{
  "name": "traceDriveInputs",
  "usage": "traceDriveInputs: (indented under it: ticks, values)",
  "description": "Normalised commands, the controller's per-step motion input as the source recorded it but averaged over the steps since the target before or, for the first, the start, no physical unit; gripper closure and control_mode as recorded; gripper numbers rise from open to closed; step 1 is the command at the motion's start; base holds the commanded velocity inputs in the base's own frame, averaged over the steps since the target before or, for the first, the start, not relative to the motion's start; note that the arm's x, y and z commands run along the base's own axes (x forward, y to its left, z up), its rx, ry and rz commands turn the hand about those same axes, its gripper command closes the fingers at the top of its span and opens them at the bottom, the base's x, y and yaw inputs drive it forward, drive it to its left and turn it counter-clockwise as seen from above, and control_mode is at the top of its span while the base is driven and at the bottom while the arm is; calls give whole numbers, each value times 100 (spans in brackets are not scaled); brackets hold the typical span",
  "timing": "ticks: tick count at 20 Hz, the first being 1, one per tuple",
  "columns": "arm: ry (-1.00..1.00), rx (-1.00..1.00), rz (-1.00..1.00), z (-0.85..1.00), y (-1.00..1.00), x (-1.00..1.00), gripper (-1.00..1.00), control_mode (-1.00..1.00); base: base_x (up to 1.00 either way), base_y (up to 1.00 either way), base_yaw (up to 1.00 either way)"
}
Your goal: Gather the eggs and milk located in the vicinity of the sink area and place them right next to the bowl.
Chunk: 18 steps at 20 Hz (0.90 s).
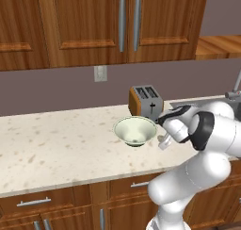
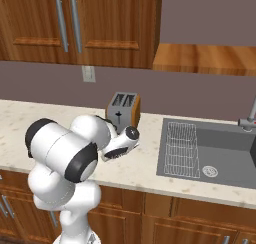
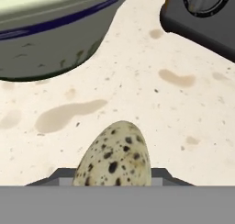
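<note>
One egg (image 3: 115, 155) is what you've got in the pincer right now, speckled and pale in the hand view, poking up between the tips with its pointy end forward. You can see the jaws are closed down on it, so it's held, not lying on the surface (image 3: 151, 108). In that same view the bowl (image 3: 50, 30) sits up and to the left, close by, with a dark blue line running round its wall, and the black base of the toaster (image 3: 202, 21) is at the upper right, with bare speckled stone between the two.

From the left base view you'll spot the bowl (image 1: 135, 130) on the pale surface (image 1: 56, 149), the toaster (image 1: 147, 102) just behind it and a bit to the right, and the pincer (image 1: 164, 142) low down just beside the bowl's right rim. You can't really make out the egg there, too small.

In the right base view the arm blocks the bowl. The toaster (image 2: 123, 109) is near the dark grey sink (image 2: 227, 148), which has a wire rack (image 2: 181, 149) in its left basin and a faucet (image 2: 249, 119) at the far right edge.
</note>
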Motion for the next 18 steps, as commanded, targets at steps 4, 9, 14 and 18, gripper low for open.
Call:
traceDriveInputs:
  ticks: [4,9,14,18]
  values:
    - [-3,0,2,0,2,14,100,-100,0,0,0]
    - [-1,0,4,0,14,17,100,-100,0,0,0]
    - [0,0,4,0,11,16,100,-100,0,0,0]
    - [-3,0,2,-5,0,1,100,-100,0,0,0]
